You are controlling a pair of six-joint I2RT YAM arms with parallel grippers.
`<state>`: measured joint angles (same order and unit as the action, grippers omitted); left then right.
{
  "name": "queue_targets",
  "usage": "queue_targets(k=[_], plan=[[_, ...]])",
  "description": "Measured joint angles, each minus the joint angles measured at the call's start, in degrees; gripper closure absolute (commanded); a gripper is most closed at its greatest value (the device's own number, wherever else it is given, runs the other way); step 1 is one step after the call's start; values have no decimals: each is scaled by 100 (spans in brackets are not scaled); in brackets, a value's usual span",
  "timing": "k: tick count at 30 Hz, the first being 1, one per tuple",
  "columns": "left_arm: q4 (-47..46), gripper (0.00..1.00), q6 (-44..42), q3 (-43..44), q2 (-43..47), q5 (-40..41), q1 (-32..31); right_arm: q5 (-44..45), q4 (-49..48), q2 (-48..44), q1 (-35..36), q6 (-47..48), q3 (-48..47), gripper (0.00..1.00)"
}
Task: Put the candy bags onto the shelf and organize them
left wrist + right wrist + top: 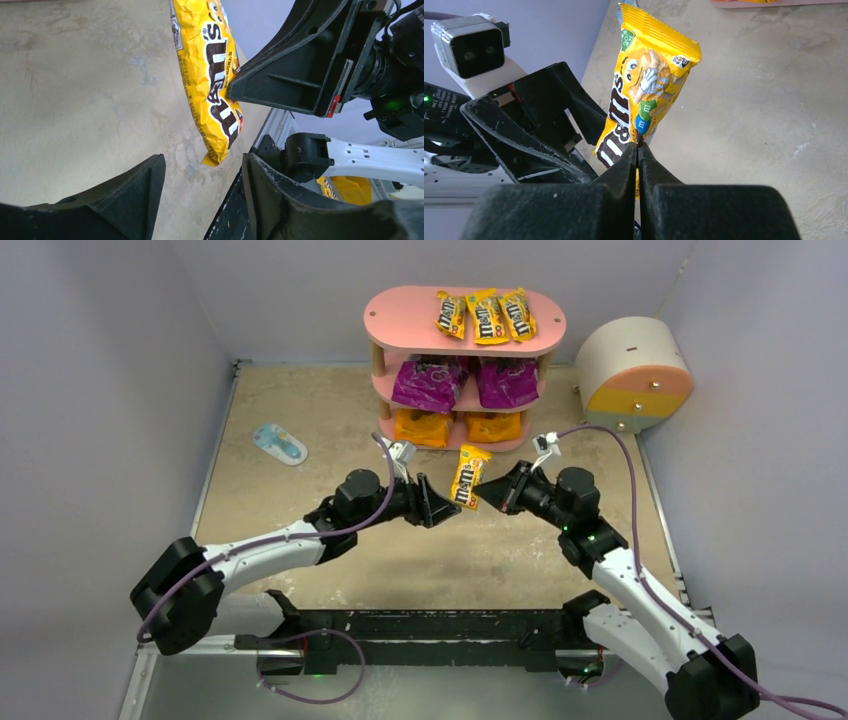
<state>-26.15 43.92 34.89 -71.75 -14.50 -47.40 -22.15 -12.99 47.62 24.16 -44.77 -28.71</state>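
Packet of M&M's clamped in right gripper; left gripper agape beside it, apparently not touching.

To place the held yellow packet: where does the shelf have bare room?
Top board, left of the three yellow packets, is bare. Middle tier is crowded with magenta bags, bottom tier with orange bags.

We've got the table holding the shelf, drawers just right of it, blue packet off to its left.
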Motion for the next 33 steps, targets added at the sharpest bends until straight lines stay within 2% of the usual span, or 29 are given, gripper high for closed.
queue_targets(k=[2, 11, 16, 18, 19, 20, 23, 28, 33], plan=[[-160, 53, 59, 35, -63, -74, 0, -26, -76, 0, 22, -37, -26, 100], [-525, 56, 153, 201, -306, -192, 0, -170, -166, 46, 90, -90, -35, 100], [-592, 94, 157, 317, -426, -216, 0, -201, -192, 46, 96, -85, -35, 100], [-590, 100, 149, 352, -466, -236, 0, -201, -188, 44, 96, -68, -42, 100], [-584, 100, 136, 365, -472, -238, 0, -199, -184, 44, 96, -55, -50, 93], [-579, 100, 125, 378, -474, -236, 0, -188, -162, 39, 96, -33, -66, 77], [-503, 100, 37, 437, -474, -203, 0, -131, -39, 24, 96, 35, -140, 44], [212, 100, -352, 645, -208, 125, 2, 310, 459, -177, 103, 278, -234, 3], [1287, 100, -960, 1071, 581, 833, 96, 1464, 1294, -669, 114, 396, -256, 2]])
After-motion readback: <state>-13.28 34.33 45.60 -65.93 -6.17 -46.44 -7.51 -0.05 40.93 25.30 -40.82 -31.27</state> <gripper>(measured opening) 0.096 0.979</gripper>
